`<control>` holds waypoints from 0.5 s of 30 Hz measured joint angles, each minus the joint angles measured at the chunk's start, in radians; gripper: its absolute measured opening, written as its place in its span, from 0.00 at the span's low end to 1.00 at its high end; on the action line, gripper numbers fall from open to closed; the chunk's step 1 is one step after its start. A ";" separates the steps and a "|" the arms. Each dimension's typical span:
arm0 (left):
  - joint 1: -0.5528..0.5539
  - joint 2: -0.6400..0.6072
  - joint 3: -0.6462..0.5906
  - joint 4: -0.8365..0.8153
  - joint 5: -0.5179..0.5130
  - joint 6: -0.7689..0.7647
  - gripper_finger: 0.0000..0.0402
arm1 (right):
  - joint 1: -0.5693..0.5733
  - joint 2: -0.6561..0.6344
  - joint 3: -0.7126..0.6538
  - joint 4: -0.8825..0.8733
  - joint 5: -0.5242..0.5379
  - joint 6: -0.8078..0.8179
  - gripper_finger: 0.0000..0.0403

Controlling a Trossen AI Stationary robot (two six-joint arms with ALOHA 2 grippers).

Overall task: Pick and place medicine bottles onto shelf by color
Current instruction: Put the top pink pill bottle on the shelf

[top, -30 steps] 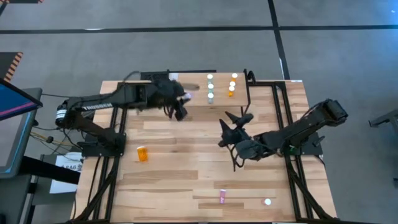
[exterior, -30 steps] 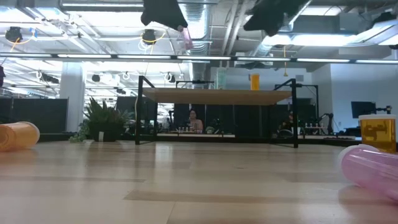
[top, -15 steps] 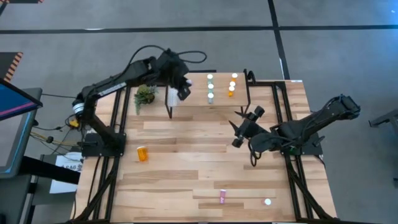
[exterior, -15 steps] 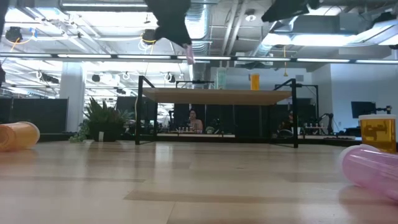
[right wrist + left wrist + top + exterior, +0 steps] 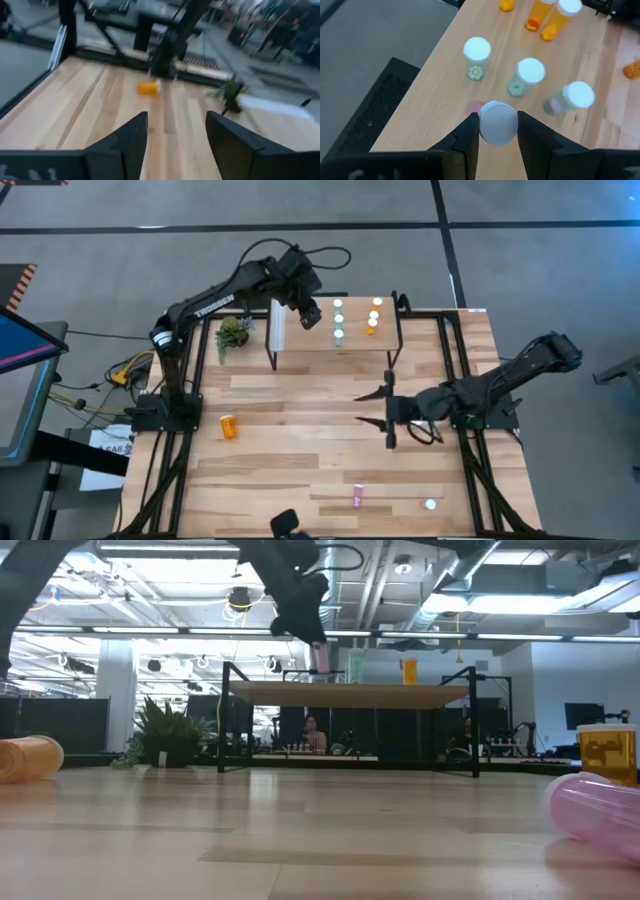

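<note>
Nearest you on the table (image 5: 300,430), a pink bottle (image 5: 357,498) is lying on its side close to the front edge, with a white-capped bottle (image 5: 431,504) standing just to its right; in the low view the pink one (image 5: 598,816) is filling the lower right corner. Farther in on the left, an orange bottle (image 5: 230,426) is lying on its side (image 5: 28,757). At mid-table your right gripper (image 5: 372,407) is hovering over bare wood, its fingers (image 5: 127,140) spread wide and gripping nothing.

Beyond it, the shelf (image 5: 320,350) is standing on its black legs across the far part of the table. Your left gripper (image 5: 305,310) is reaching over the shelf's far left part, its two fingers (image 5: 465,137) pressed against the sides of a white-capped bottle (image 5: 497,122); in the low view that bottle (image 5: 321,657) is showing pink and hanging just above the shelf top (image 5: 350,694). Three teal bottles (image 5: 530,75) are standing in a row right beside it, and orange bottles (image 5: 555,20) are standing farther along. The green plant (image 5: 233,334) is sitting left of the shelf.
</note>
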 joint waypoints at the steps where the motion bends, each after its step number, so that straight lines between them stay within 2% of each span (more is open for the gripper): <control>1: 0.006 0.007 0.004 -0.002 0.007 0.000 0.24 | -0.010 -0.017 -0.018 0.034 0.001 -0.012 0.55; 8: 0.045 0.012 0.008 -0.035 0.015 0.006 0.24 | -0.073 -0.192 -0.156 0.147 -0.020 -0.010 0.49; 15: 0.071 0.012 0.007 -0.069 0.012 0.011 0.24 | -0.120 -0.260 -0.247 0.249 -0.071 -0.014 0.45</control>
